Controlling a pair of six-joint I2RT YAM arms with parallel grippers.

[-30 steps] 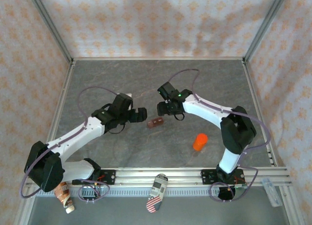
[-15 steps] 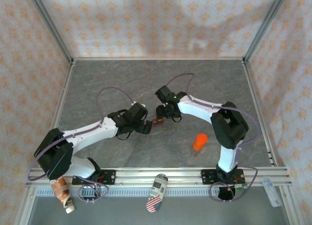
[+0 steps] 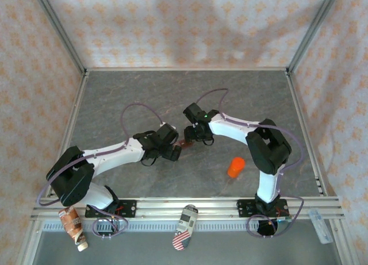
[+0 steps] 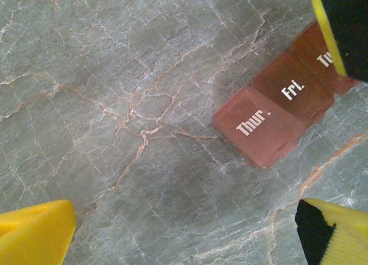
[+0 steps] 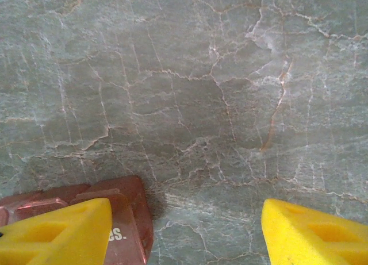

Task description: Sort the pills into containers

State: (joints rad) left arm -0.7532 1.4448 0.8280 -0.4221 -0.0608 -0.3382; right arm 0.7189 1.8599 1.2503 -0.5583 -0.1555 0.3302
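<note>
1. Containers (image 4: 276, 112) flat on tabletop (image 4: 115, 104), just beyond left gripper (image 4: 184, 236) fingertips, off to one side, outside the gap.
2. Left fingers (image 4: 34, 233) spread wide, empty.
3. Right gripper (image 5: 187, 233) parted, one finger over the near end of Containers.

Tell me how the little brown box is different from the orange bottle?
The box is dark reddish-brown; the bottle is bright orange. The box is flat and oblong, a row of compartments with day names on the lids; the bottle is a round cylinder. The box lies near the middle; the bottle sits apart, further right and nearer the front. Both rest on the grey marbled table.
</note>
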